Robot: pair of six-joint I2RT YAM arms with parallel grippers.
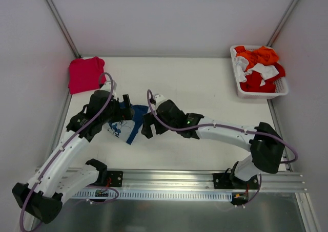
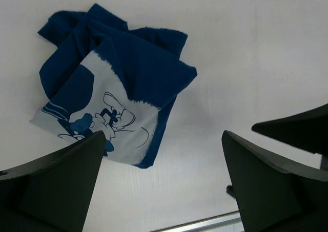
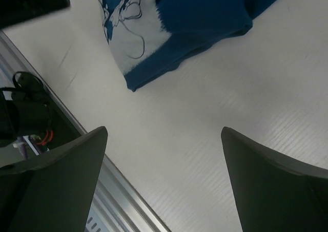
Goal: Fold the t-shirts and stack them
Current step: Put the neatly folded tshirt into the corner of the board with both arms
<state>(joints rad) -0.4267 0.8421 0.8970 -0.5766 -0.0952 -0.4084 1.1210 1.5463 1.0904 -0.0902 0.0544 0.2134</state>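
A dark navy blue t-shirt (image 1: 134,120) with a white cartoon print lies crumpled on the table between my two grippers. In the left wrist view the navy t-shirt (image 2: 128,63) lies beyond the fingers. My left gripper (image 2: 163,135) hangs open over the navy t-shirt, and its left fingertip overlaps the print's edge. My right gripper (image 3: 164,131) is open too, above bare table, with the navy t-shirt (image 3: 205,17) past its tips. A pinkish-red t-shirt (image 1: 85,74) rests in the far left corner. Seen from above, the left gripper (image 1: 122,112) and right gripper (image 1: 148,125) flank the navy cloth.
A white basket (image 1: 259,92) with several orange, red and white garments stands at the far right. A metal rail (image 1: 205,183) runs along the near edge of the table (image 1: 195,83). White walls enclose the left, back and right sides.
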